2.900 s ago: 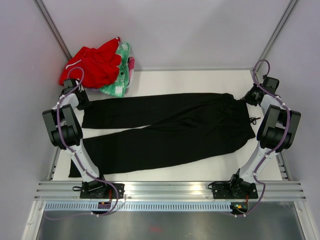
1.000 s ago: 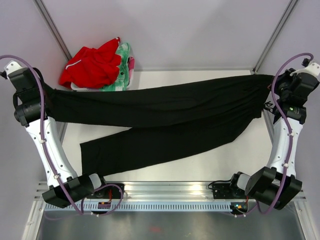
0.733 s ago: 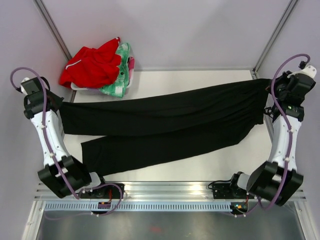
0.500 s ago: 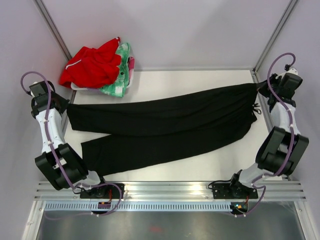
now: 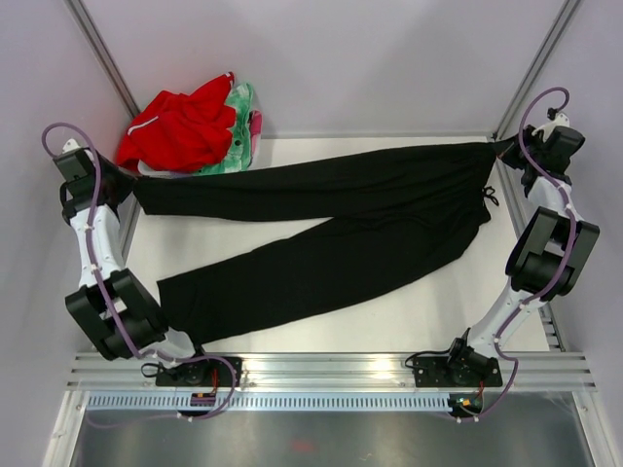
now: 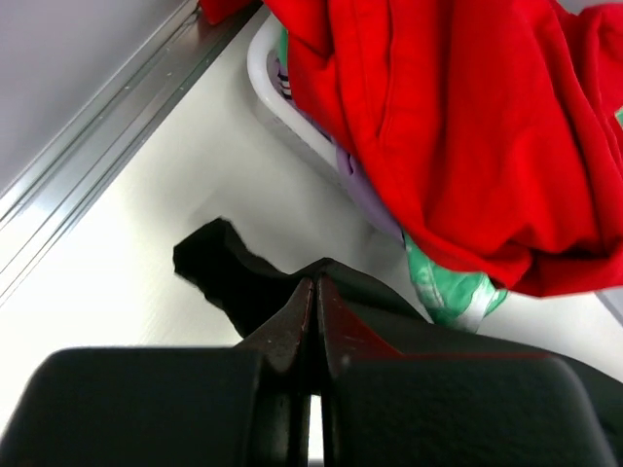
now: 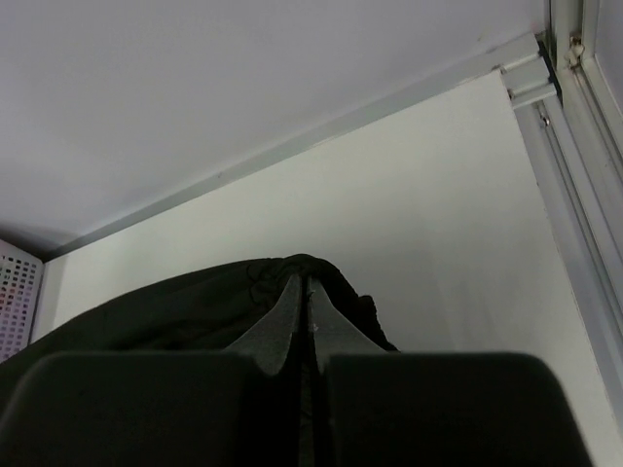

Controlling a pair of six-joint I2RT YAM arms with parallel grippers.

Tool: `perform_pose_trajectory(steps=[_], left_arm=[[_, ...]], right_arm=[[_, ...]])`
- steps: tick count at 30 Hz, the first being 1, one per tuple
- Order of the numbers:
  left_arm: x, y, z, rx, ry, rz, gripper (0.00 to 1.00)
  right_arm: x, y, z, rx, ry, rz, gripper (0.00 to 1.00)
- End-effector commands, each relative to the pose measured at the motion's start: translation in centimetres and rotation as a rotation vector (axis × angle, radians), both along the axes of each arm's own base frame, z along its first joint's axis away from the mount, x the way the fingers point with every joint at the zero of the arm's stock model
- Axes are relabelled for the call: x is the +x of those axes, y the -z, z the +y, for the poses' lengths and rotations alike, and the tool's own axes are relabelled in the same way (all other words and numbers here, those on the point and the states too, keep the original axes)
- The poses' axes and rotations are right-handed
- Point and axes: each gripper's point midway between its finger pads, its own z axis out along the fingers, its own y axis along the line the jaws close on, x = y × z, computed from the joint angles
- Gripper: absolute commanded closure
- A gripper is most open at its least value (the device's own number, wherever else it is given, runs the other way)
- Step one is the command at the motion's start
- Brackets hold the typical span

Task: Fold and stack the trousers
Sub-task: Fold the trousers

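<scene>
Trousers (image 5: 409,209), black and wide-legged, lie spread across the white bench (image 5: 409,321). The far leg is stretched from left to right along the far side, while the near leg slants toward the near-left corner, flat on the surface. The left jaws are pressed together on the far leg's cuff at the left edge, just beside a white basket (image 6: 277,92) heaped with a red garment (image 5: 180,126) and a green-and-pink cloth (image 5: 240,136). The right jaws pinch the waistband at the bench's far-right corner, with the drawstring (image 5: 487,197) dangling nearby.
</scene>
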Motion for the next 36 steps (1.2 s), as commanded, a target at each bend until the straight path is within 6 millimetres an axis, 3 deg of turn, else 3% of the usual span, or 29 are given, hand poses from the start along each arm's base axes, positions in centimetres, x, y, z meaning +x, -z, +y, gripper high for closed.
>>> perform_pose_trajectory(steps=[1,2,4,5,7,8,10,11,15,17,18,19,21,22,23,25,26,28,30,31,32,36], left_arm=[[-1.8,-3.9,0.1,0.141,0.000,-0.084,0.98],[-2.7,-4.9,-0.2,0.162,-0.007,-0.102,0.98],[-4.1,-4.3,-0.8,0.176,0.001,-0.081,0.98],[-4.7,-4.3,-1.0,0.185,0.001,-0.079,0.98],[-6.6,-3.8,-1.3,0.215,-0.030,-0.077,0.98],[-7.3,-3.5,-1.4,0.223,-0.045,-0.077,0.98],[-9.2,-2.1,-1.5,0.239,-0.086,-0.053,0.98],[-9.9,-1.7,-1.7,0.239,-0.093,-0.041,0.98],[-12.9,0.6,-3.2,0.225,-0.096,0.010,0.98],[-14.2,0.3,-4.4,0.238,-0.068,-0.022,0.98],[-14.9,1.8,-4.9,0.228,-0.064,-0.002,0.98],[-15.9,1.4,-5.1,0.250,-0.083,-0.019,0.98],[-17.2,3.0,-5.3,0.264,-0.087,0.013,0.98],[-17.6,3.0,-5.3,0.278,-0.093,0.019,0.98],[-18.3,3.4,-5.3,0.280,-0.103,0.046,0.98],[-18.4,3.3,-5.2,0.310,-0.088,0.050,0.98],[-18.4,2.7,-5.5,0.328,-0.070,0.026,0.98],[-17.9,1.7,-6.9,0.352,0.018,-0.026,0.98],[-17.9,0.9,-8.1,0.371,0.083,-0.061,0.98],[-17.9,0.7,-8.3,0.382,0.101,-0.064,0.98],[-17.9,0.7,-8.7,0.390,0.121,-0.065,0.98],[-18.7,0.8,-8.3,0.462,0.129,-0.017,0.98]], right_arm=[[0.3,-5.0,0.0,-0.103,-0.036,-0.171,1.00],[0.0,-4.8,0.3,-0.109,-0.039,-0.173,1.00],[-0.9,-5.7,0.5,-0.144,-0.040,-0.189,1.00],[-1.5,-4.6,0.7,-0.142,-0.038,-0.168,1.00],[-2.6,-4.9,0.8,-0.158,-0.021,-0.176,1.00],[-3.4,-3.3,1.3,-0.152,-0.030,-0.162,1.00],[-4.5,-2.9,2.4,-0.166,-0.074,-0.178,1.00],[-5.3,-1.1,2.7,-0.157,-0.079,-0.147,1.00],[-7.3,1.0,1.5,-0.168,-0.034,-0.113,1.00],[-7.7,0.9,-0.1,-0.191,0.070,-0.145,1.00],[-7.9,0.6,-0.9,-0.210,0.120,-0.163,1.00],[-8.3,-0.4,-1.5,-0.236,0.167,-0.192,1.00],[-9.4,-0.6,-2.6,-0.293,0.256,-0.216,1.00],[-10.1,-1.9,-2.9,-0.336,0.283,-0.241,1.00],[-10.9,-1.2,-3.0,-0.358,0.305,-0.231,1.00],[-12.3,-1.8,-4.2,-0.408,0.379,-0.220,1.00],[-13.1,-0.6,-4.4,-0.403,0.395,-0.185,1.00],[-14.9,-0.5,-5.8,-0.385,0.508,-0.170,1.00],[-16.7,1.0,-6.4,-0.360,0.580,-0.172,1.00],[-17.6,2.8,-6.0,-0.349,0.583,-0.150,1.00],[-17.8,2.5,-6.0,-0.358,0.586,-0.179,1.00],[-18.5,4.1,-5.9,-0.358,0.588,-0.152,1.00]])
